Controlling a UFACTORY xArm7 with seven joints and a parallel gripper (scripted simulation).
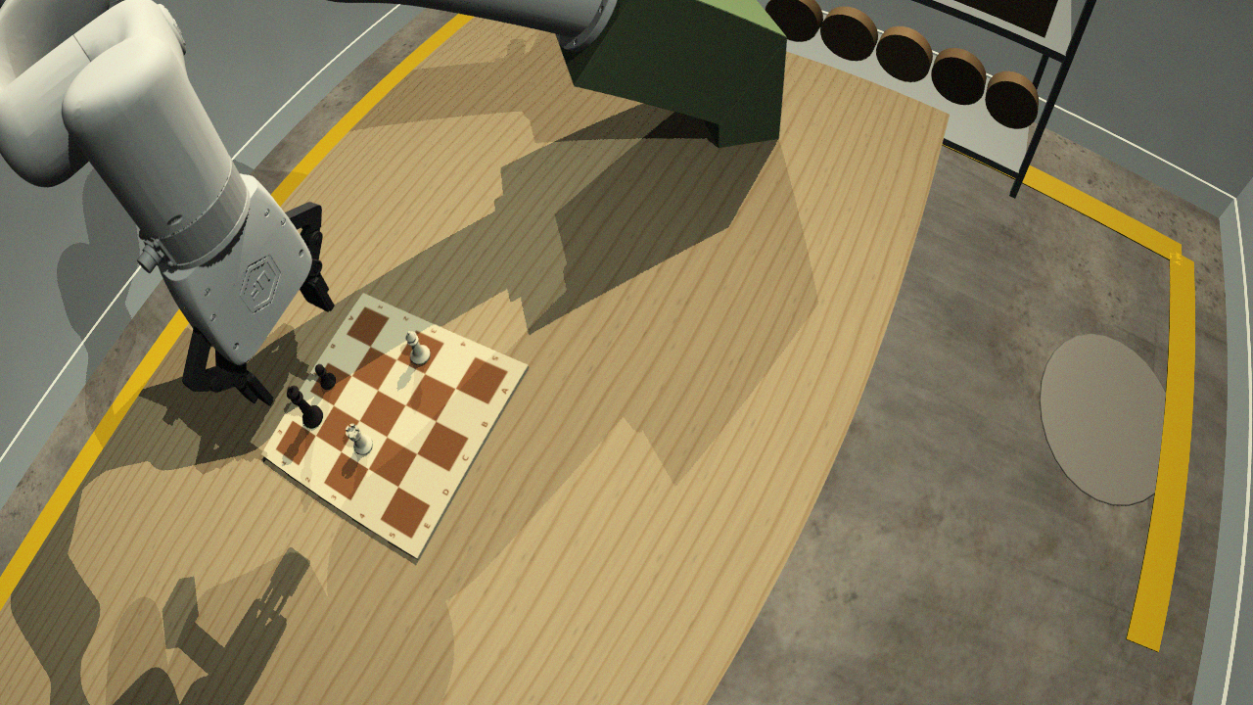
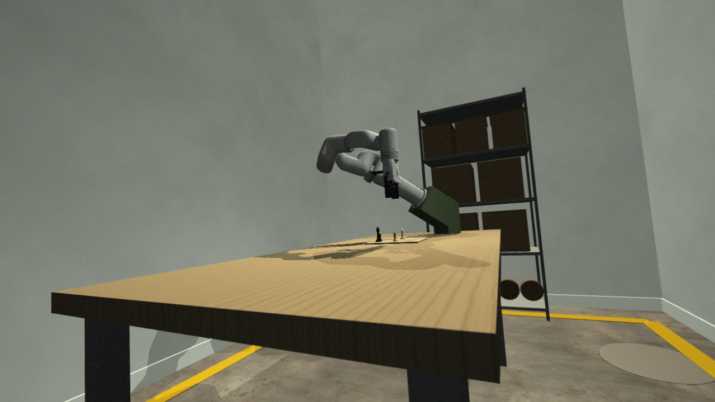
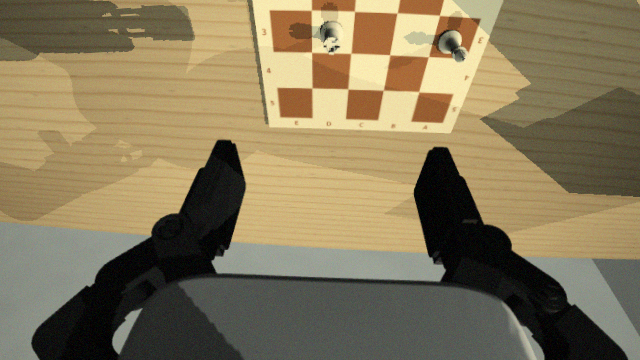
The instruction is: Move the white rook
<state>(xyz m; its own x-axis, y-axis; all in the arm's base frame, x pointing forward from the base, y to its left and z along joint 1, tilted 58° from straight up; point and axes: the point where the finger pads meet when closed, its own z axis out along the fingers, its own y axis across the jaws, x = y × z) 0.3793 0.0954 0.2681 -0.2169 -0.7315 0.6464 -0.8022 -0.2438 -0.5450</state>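
The tool (image 3: 330, 165) hangs high above the table (image 1: 666, 368), its fingers spread wide and holding nothing. The white rook (image 1: 357, 439) stands upright on a light square in row 3, column D, of the chessboard (image 1: 490, 411), which lies near the table's long edge. A white pawn (image 1: 416, 349), a black pawn (image 1: 325, 377) and a taller black piece (image 1: 305, 408) also stand upright on the board.

Matt wood-grain table (image 1: 666, 491), rough concrete floor (image 1: 963, 561), smooth glossy arm (image 1: 131, 114).
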